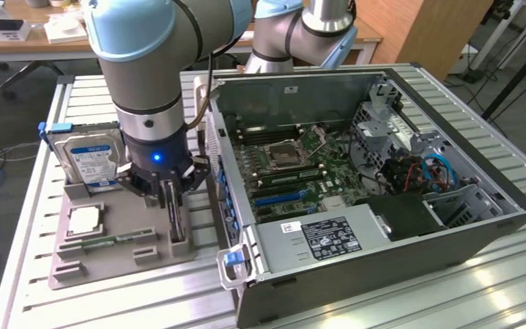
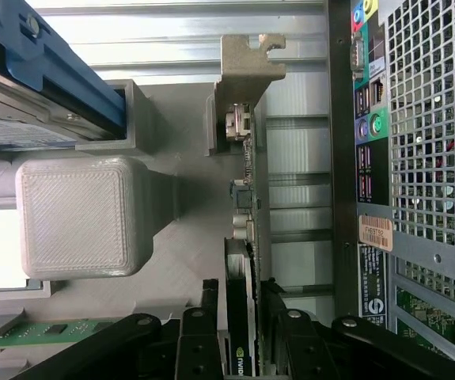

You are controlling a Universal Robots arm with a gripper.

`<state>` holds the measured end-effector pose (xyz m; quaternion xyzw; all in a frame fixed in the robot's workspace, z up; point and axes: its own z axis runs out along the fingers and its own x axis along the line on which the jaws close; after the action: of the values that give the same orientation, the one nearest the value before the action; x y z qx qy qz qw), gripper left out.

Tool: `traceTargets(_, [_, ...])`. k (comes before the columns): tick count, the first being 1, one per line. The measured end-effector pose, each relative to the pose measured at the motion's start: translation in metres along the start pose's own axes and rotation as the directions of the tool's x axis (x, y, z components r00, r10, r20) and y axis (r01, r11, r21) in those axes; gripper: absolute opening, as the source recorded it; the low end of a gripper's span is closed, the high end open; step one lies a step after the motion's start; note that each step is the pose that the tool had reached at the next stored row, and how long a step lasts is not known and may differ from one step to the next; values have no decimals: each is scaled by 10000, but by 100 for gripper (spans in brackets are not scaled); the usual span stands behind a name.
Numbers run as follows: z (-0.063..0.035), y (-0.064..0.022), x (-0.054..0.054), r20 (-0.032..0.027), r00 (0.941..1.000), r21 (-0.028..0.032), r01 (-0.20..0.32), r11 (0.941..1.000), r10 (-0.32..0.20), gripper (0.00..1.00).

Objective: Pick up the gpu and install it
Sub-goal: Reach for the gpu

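The gpu [image 1: 177, 218] stands on its long edge in a slot of the grey holder tray [image 1: 98, 264], just beside the open computer case [image 1: 482, 240]. In the wrist view the gpu [image 2: 248, 198] is a thin dark card seen edge-on, with its pale metal bracket [image 2: 243, 67] at the far end. My gripper [image 1: 173, 199] is lowered over the card's middle. In the wrist view my gripper [image 2: 239, 291] straddles the card, one black finger [image 2: 209, 299] on each side. The jaws stand close to the card's faces, with a narrow gap still showing on one side.
On the same tray stand a silver hard drive with a blue label [image 1: 85, 154], a processor [image 1: 85, 219] and a green memory stick [image 1: 117, 240]. Inside the case lies the motherboard [image 1: 290, 164] with a blue expansion slot [image 1: 277, 197]. The case's rear wall [image 2: 385, 158] is right next to the card.
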<state>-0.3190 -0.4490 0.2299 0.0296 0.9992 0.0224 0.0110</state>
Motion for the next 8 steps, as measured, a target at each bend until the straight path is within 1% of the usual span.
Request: traceTargets(8, [0,0,0,0,10000,0,0,10000,0,35])
